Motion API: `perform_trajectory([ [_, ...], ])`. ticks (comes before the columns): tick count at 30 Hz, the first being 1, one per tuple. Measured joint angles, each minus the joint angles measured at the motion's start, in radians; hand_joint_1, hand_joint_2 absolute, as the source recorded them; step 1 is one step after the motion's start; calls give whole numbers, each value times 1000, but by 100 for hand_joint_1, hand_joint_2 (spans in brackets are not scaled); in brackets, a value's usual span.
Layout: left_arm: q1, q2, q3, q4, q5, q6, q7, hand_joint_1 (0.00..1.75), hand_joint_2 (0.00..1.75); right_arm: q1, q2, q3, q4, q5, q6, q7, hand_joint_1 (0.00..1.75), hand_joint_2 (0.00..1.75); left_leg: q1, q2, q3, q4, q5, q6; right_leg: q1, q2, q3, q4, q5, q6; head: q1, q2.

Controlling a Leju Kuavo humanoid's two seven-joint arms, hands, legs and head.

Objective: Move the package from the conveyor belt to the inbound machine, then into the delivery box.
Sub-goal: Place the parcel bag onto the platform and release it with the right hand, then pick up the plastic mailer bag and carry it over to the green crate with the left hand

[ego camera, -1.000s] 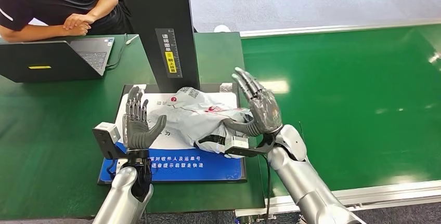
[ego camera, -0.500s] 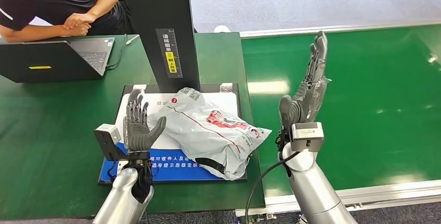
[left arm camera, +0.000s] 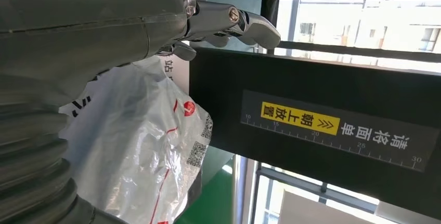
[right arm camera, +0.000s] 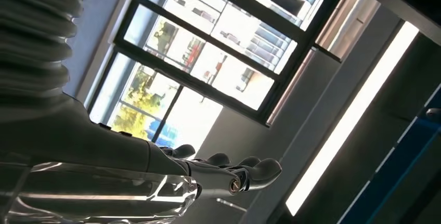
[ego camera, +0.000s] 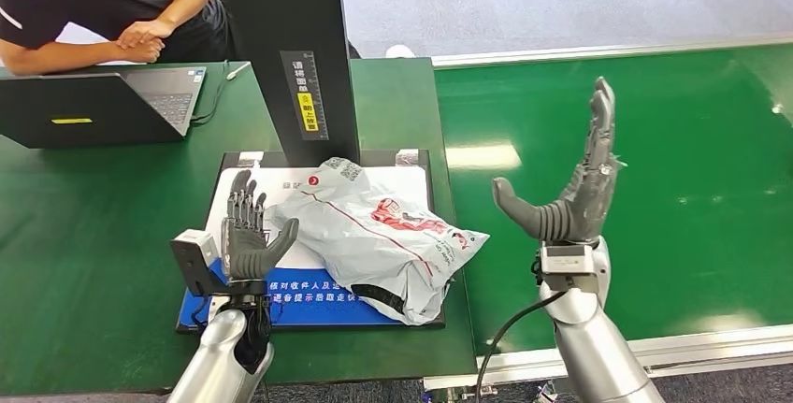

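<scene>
**A:** Package first, or go from the left?

**B:** From the left. The person (ego camera: 103,6) sits behind the laptop (ego camera: 98,104) at the far left of the desk (ego camera: 84,235), arms folded, not touching anything. Nothing has changed there in the last second.

**A:** And the left hand?

**B:** The left hand (ego camera: 248,230) stands upright just beside the package's left edge, fingers spread, palm toward the bag, holding nothing. It has sunk very slightly but otherwise stayed put. From its wrist camera the grey bag fills the near ground with the machine's black column (left arm camera: 322,125) right behind it.

**A:** So the package is on the machine?

**B:** Yes. The package (ego camera: 379,235), a crumpled grey mailer with red print, lies on the inbound machine's platform (ego camera: 309,305), under the black column, one corner hanging past the platform's right edge. A second ago the right hand was pressed against its right side; half a second ago it had already let go.

**A:** Where is the right hand now?

**B:** The right hand (ego camera: 570,188) is raised over the green conveyor belt (ego camera: 655,188), well apart from the package, fingers straight up, thumb out, empty. It has drifted further right since.

**A:** Meaning?

**B:** I'd judge the first leg done: the bag is delivered and released. The transfer to the delivery box remains, and both hands would need to close in on the bag again.
</scene>
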Motion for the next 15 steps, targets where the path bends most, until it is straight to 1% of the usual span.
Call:
perform_trajectory([
  [2, 17, 2, 10, -17, -1, 7, 2, 0, 175, 31, -10, -41, -41, 26, 53, 41, 0, 175, 0, 0, 0, 0, 0, 0, 0, 0, 0, 0, 0, 0, 0, 0],
  [4, 39, 4, 22, -42, -7, 12, 8, 0, 175, 66, -18, -81, -75, 43, 128, 83, 0, 175, 0, 0, 0, 0, -1, 0, 0, 0, 0, 0, 0, 0, 0, 0],
  [6, 61, 5, 36, -69, -18, 10, 18, 0, 175, 107, -18, -130, -109, 40, 202, 102, 0, 175, 0, 0, 0, 0, -1, 0, 0, 0, 0, 0, -1, 0, 0, 0],
  [10, 93, 5, 64, -110, -49, 0, 35, 0, 175, 210, -5, -262, -162, -35, 406, 139, 0, 175, 0, -1, 0, 0, -1, 0, 0, -1, 0, 0, -1, 0, 0, 0],
  [13, 105, 4, 77, -129, -76, -9, 40, 0, 175, 275, 11, -347, -168, -62, 554, 177, 0, 175, 0, -1, 0, 0, -1, -1, 0, -1, 0, 0, -1, 0, 0, 0],
  [15, 109, 1, 83, -139, -93, -14, 42, 0, 175, 316, 24, -395, -163, -66, 620, 193, 0, 175, 0, -1, 0, 0, -1, 0, 0, -1, 0, 0, -1, 0, 0, 0],
])
